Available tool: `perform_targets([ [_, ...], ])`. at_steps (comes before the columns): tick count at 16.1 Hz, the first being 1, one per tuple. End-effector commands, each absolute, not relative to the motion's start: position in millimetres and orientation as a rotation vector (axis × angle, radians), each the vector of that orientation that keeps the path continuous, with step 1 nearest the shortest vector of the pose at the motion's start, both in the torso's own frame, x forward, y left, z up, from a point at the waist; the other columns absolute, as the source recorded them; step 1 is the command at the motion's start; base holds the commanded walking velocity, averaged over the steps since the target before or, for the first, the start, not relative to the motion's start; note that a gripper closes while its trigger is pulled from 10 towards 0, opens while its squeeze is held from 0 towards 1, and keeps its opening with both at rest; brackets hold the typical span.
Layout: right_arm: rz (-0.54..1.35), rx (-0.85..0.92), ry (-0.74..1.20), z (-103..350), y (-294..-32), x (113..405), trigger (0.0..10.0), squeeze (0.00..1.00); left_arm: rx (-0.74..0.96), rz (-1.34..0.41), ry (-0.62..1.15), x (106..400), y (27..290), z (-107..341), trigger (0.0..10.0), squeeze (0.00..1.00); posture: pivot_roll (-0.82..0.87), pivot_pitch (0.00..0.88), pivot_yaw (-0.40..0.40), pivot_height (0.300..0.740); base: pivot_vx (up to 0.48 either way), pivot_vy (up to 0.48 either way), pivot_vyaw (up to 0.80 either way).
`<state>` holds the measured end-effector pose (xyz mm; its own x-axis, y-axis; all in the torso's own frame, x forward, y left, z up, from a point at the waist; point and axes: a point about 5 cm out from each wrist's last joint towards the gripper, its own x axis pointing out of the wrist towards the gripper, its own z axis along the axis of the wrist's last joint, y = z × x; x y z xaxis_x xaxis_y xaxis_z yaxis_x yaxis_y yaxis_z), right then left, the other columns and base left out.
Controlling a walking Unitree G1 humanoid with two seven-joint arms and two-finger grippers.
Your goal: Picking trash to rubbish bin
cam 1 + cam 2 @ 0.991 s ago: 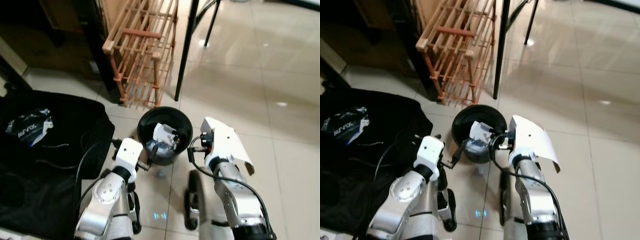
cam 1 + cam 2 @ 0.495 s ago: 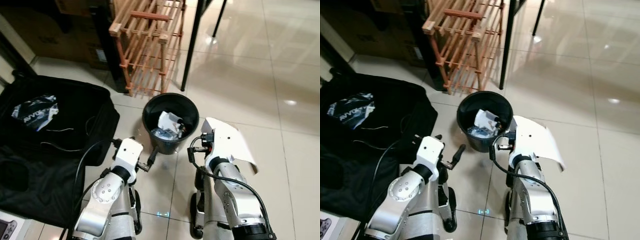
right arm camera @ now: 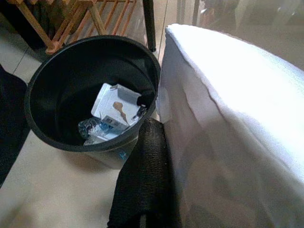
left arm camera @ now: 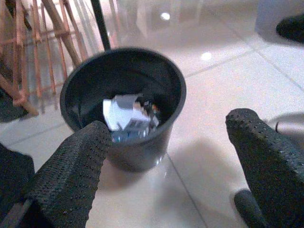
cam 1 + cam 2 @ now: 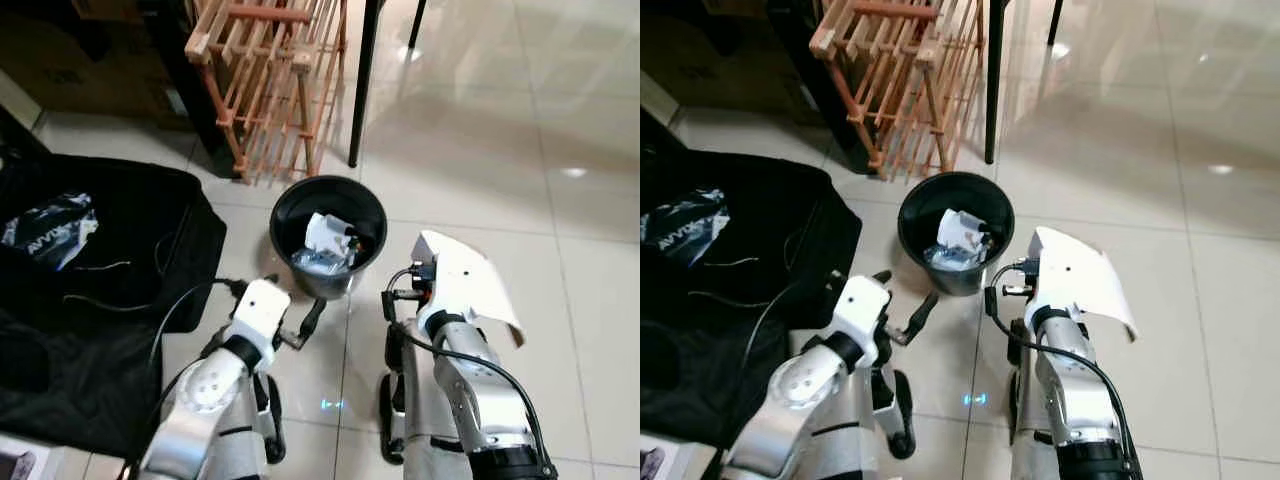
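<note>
Left eye view: a black rubbish bin (image 5: 328, 236) stands on the glossy tiled floor (image 5: 560, 250), just ahead of both arms. Inside it lie a white carton (image 3: 115, 110) and a crumpled clear plastic wrapper (image 3: 92, 128).

Right gripper (image 3: 156, 142): it is clamped on a sheet of white paper (image 5: 470, 285), held just beside the bin's rim on the robot's right. In the right wrist view one black finger (image 3: 145, 185) presses against the sheet, which curves up and over the gripper. The paper is outside the bin, not over its opening.

Left gripper (image 4: 166, 156): spread wide and empty, held low over the floor just short of the bin. In the left wrist view the bin sits ahead between the two textured fingers (image 4: 71, 175), apart from both.

Surroundings: beyond the bin, away from the grippers, a wooden slatted rack (image 5: 270, 80) leans beside a black metal leg (image 5: 362, 80). To the left of the left gripper lies an open black bag (image 5: 110, 300) with a dark printed plastic packet (image 5: 45, 232) on it and a thin cable (image 5: 95, 268) across its surface.
</note>
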<state>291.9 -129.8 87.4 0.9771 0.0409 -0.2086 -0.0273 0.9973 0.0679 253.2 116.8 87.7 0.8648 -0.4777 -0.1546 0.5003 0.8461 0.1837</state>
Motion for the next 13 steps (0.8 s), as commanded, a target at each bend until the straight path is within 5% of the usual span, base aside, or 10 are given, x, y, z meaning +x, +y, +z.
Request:
perform_targets([
  [1, 0.022, 0.066, 0.228, 82.6, -132.3, 289.0, 10.0, 0.00, 0.223, -0.530, 0.141, 245.5, 122.8, 83.3, 10.0, 0.00, 0.03, 0.404, 0.065, 0.560, 0.000, 0.000, 0.00],
  [9, 0.075, 0.075, 0.212, 92.5, -132.6, 310.2, 10.0, 0.00, 0.240, -0.665, 0.173, 221.5, 136.7, 94.4, 10.0, 0.00, 0.10, 0.457, 0.075, 0.560, 0.000, 0.000, 0.00],
  [13, 0.215, 0.108, 0.204, 101.0, -110.0, 326.2, 10.0, 0.00, 0.228, -0.669, 0.178, 220.2, 133.6, 96.7, 10.0, 0.00, 0.10, 0.460, 0.066, 0.560, 0.000, 0.000, 0.00],
])
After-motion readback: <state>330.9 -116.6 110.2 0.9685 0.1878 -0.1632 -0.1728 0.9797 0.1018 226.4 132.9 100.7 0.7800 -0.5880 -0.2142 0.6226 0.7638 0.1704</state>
